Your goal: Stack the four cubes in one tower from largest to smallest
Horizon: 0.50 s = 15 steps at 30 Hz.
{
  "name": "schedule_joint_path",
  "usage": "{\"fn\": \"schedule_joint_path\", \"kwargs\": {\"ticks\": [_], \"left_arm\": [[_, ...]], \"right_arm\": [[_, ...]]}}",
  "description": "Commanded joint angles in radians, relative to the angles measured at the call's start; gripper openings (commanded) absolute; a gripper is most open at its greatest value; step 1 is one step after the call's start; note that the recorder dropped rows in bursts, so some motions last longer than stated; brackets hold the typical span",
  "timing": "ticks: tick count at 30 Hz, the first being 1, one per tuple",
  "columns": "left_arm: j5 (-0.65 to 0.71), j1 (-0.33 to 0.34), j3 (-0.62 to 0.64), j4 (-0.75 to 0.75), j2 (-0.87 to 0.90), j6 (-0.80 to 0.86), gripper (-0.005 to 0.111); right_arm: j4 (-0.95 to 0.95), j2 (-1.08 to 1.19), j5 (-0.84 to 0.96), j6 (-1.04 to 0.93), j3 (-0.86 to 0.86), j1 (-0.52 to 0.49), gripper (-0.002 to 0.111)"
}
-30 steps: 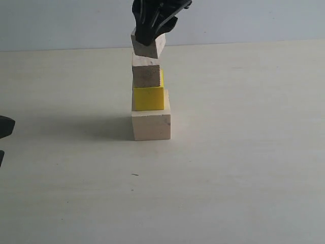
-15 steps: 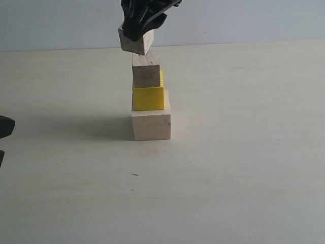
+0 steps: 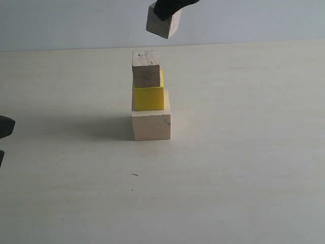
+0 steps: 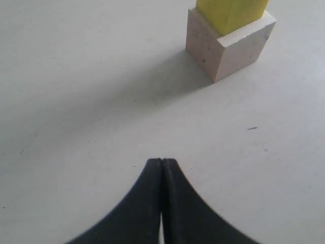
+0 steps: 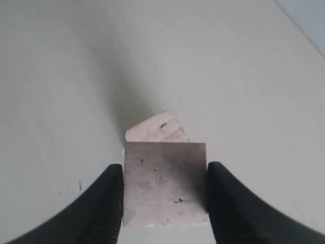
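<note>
Your right gripper (image 5: 165,170) clamps the small pale cube (image 3: 163,25), tilted, at one o'clock above the three-cube tower (image 3: 149,96). Level it, centre it over the grooved cube (image 3: 146,68), and lower gently. Your left gripper (image 4: 161,165) rests closed and empty.

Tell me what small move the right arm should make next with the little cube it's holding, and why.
Probably shift the right pincer leftward in the exterior view until the small cube sits centred over the grooved cube, and level it. It hangs tilted, above and to the right of the grooved cube, so lowering now would likely miss or land on an edge.
</note>
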Motion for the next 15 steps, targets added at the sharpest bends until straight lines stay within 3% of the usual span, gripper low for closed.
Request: {"fn": "schedule_joint_path", "kwargs": {"ticks": [1,5,10,15], "left_arm": [[-0.011,0.004,0.003,-0.010,-0.006,-0.007,0.000],[-0.011,0.004,0.003,-0.010,-0.006,-0.007,0.000],[-0.011,0.004,0.003,-0.010,-0.006,-0.007,0.000],[-0.011,0.004,0.003,-0.010,-0.006,-0.007,0.000]], "right_arm": [[0.032,-0.003,0.035,-0.099,-0.006,-0.033,0.000],[0.094,0.003,-0.010,-0.027,-0.006,-0.025,0.000],[0.178,0.011,-0.010,0.241,-0.006,-0.025,0.000],[0.350,0.011,0.000,0.308,-0.006,-0.025,0.000]]}}
